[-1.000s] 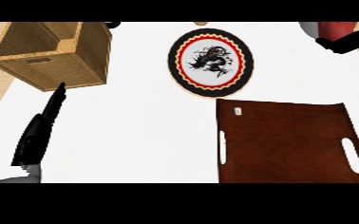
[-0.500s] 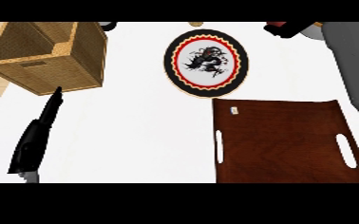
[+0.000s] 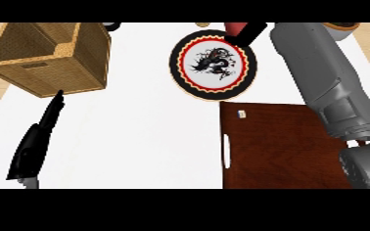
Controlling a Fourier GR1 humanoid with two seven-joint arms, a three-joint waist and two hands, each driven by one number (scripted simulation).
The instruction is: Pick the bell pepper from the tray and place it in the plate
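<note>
1. The right hand [image 3: 248,31], at the plate's [image 3: 189,73] one o'clock rim, curls round the red bell pepper [image 3: 234,28].
2. The brown tray [image 3: 282,147] lies at five o'clock.
3. The left hand [image 3: 36,144] rests straight-fingered at eight o'clock, below the wooden crate [image 3: 54,56].

Colours and patterns on the white counter [image 3: 151,142]

The plate [image 3: 214,63] has a black rim, a red-and-yellow scalloped ring, and a white centre with a black dragon-like figure touched with red. The tray [image 3: 282,147] is dark reddish-brown wood grain with white handle slots. The crate [image 3: 57,54] is tan, woven-looking. A red patch, possibly the bell pepper [image 3: 234,28], shows beside the black right hand [image 3: 249,32]; its forearm is grey. The left hand [image 3: 36,142] is black.
</note>
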